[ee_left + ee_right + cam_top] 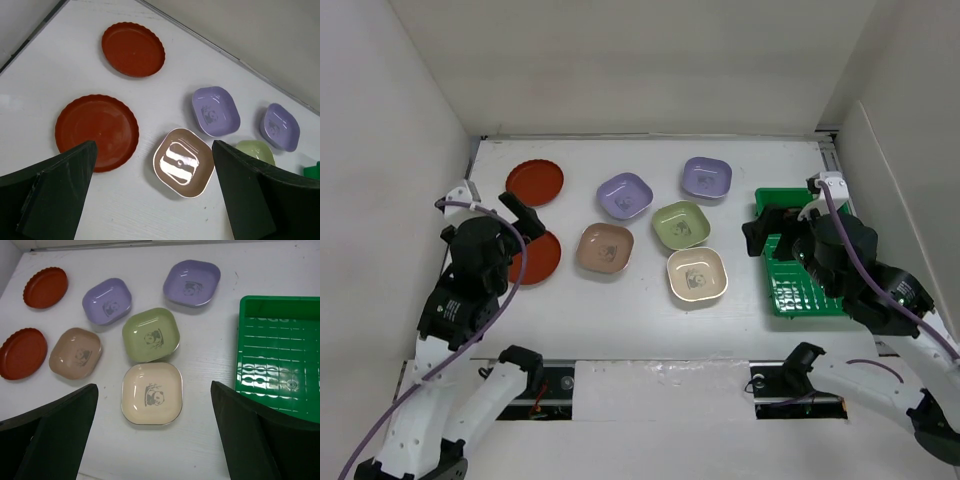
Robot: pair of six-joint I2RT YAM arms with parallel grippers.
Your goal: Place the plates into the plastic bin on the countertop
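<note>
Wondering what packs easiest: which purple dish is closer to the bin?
The back-right purple dish, nearest the bin's far corner; the other purple dish sits further left, beyond the green dish.

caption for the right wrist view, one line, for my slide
Open right pincer frames the cream dish, six more dishes spread across the white countertop, green bin at the right edge.

Two red plates [46,287], five square dishes [152,393], one bin [278,356]
</note>
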